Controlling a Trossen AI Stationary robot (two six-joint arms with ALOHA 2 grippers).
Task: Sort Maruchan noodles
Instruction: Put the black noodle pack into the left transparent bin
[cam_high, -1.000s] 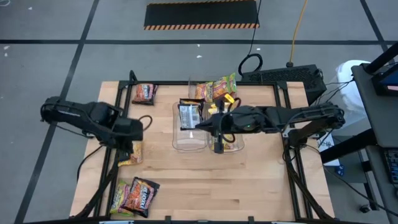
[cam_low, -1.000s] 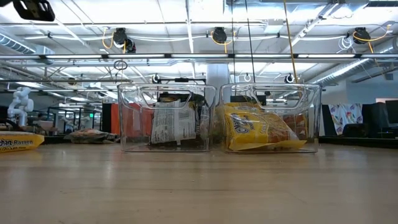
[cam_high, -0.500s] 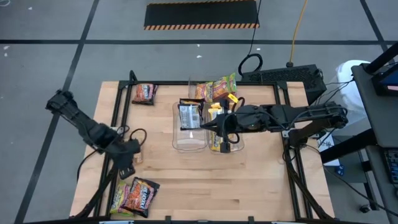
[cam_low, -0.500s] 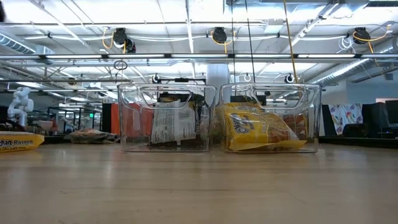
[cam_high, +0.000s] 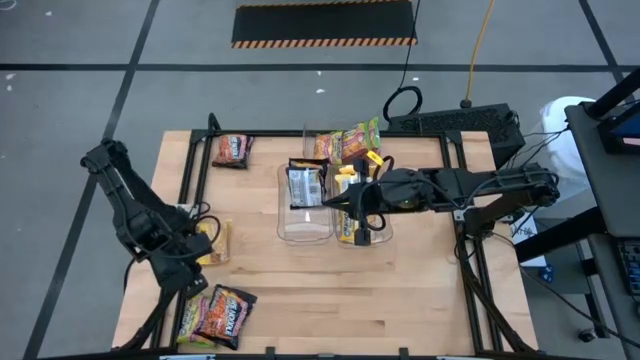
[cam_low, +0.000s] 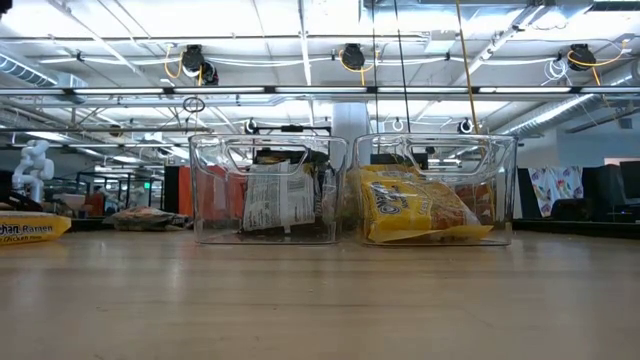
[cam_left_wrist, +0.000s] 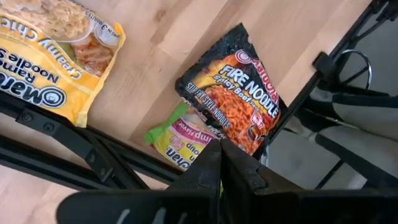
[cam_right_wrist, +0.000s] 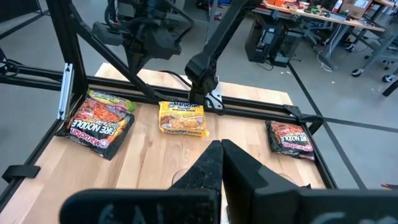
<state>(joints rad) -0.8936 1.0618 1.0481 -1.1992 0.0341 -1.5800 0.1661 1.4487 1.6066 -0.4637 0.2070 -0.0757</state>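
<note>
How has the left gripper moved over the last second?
Yes. The left gripper moved toward the near table edge, from beside the yellow noodle packet toward the dark brown packet.

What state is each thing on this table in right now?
Left gripper: shut, empty, above the near-left packets.
Right gripper: shut, empty, over the bins.
Left bin: holds upright dark packets.
Right bin: holds yellow packets.
Yellow packet: flat, loose, left side.
Fire-noodle packet: flat, overlapping a pink-green packet.
Far-left dark packet: flat, loose.

Three clear bins (cam_high: 305, 205), two arms (cam_high: 135, 215)
</note>
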